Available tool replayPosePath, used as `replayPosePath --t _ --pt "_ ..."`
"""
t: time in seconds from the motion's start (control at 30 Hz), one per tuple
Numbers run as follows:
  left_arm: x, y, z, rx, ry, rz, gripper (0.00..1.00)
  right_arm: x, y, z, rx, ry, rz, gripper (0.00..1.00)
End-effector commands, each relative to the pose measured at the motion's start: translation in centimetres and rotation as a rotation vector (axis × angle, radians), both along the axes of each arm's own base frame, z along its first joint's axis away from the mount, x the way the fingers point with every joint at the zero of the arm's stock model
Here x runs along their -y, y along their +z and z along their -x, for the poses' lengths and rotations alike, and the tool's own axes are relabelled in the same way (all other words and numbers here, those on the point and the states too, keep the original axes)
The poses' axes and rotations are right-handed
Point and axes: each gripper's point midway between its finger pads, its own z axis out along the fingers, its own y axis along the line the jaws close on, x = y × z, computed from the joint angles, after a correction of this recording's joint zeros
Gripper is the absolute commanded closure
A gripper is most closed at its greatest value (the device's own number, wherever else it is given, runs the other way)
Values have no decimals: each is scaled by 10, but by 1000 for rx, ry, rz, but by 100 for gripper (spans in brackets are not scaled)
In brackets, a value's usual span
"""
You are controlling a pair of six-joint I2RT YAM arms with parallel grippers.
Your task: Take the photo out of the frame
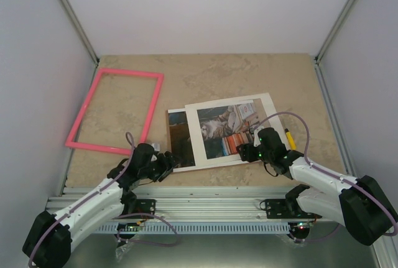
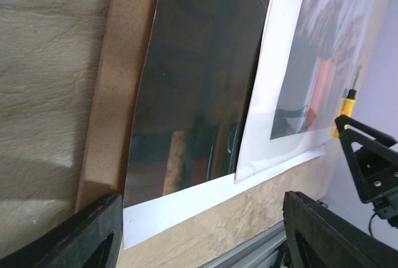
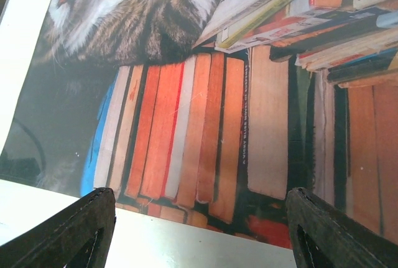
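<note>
The photo [image 3: 205, 112], near the worktop's front edge, looked thin and easily creased; pinching an edge seemed best. The left gripper [image 2: 202, 209] and right gripper [image 3: 200, 203] were spread apart, empty.

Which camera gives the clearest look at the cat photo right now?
Right wrist: the photo fills the view, with cat fur and orange book spines sharp. Top external shows it small, bordered by the white mat. Left wrist catches only a blurred, oblique strip at that view's upper right.

The bright pink frame [image 1: 130, 73] lies on a beige marbled table [image 1: 249, 75]; the photo [image 1: 227, 128] shows a grey-and-white cat [image 3: 124, 19] and orange-and-white books [image 3: 186, 137].
</note>
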Motion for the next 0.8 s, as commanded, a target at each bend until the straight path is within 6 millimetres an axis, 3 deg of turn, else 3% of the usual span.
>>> replayPosePath --t 0.0,0.37,0.77 --pt "6 7 -3 0 40 83 28 -3 2 -1 18 14 -2 24" --pt "10 19 -11 47 94 198 26 -3 3 -1 22 17 -4 24" --pt "12 20 -30 106 99 140 29 -5 3 0 21 27 -2 24"
